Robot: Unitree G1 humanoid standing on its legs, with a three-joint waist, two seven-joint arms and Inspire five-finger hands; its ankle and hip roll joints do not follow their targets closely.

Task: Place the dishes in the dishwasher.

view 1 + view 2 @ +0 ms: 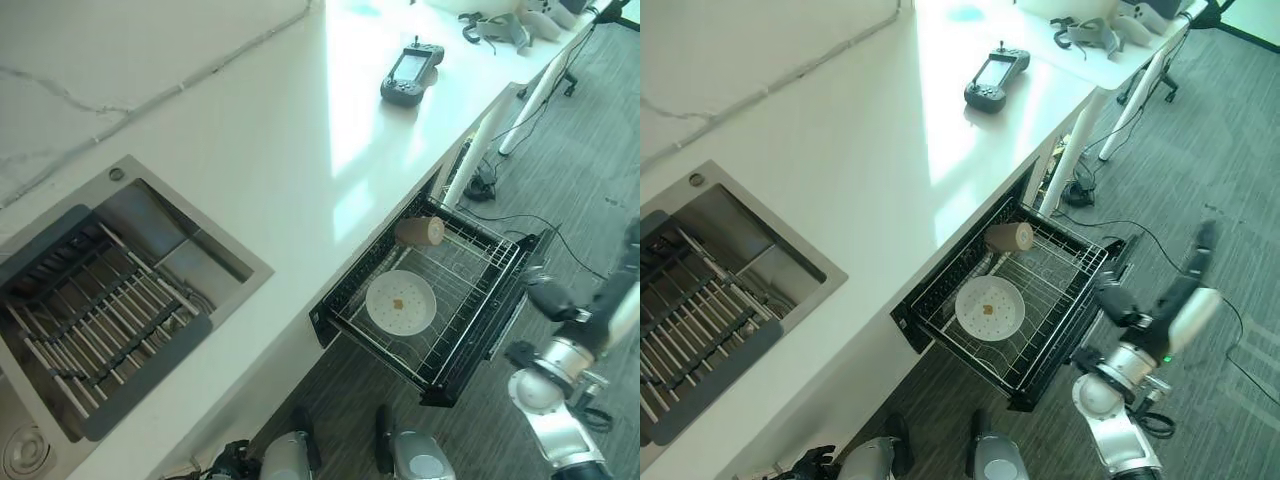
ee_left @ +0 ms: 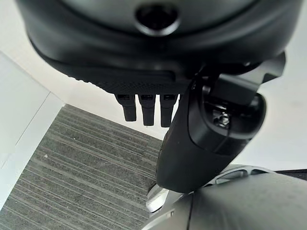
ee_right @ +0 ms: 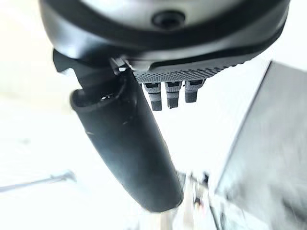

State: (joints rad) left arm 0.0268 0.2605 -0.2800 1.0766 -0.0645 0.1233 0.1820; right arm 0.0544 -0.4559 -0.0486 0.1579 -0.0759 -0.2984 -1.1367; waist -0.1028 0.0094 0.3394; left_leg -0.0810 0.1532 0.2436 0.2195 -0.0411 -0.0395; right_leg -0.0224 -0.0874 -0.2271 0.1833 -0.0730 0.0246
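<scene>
Overhead, from the left eye, the dishwasher rack (image 1: 470, 300) stands pulled out under the white tabletop (image 1: 300, 170), holding a plate (image 1: 400, 302) lying flat and a cup (image 1: 420, 231) on its side at the rack's back. Right eye: the right robot hand (image 1: 1140, 310) hangs just beside the rack's front corner, fingers straight, empty. Left wrist: the left robot hand (image 2: 201, 129) hangs over carpet (image 2: 81, 177), fingers straight, holding nothing. A controller (image 1: 411, 72) lies on the tabletop, with a sink (image 1: 110, 300) at its left.
</scene>
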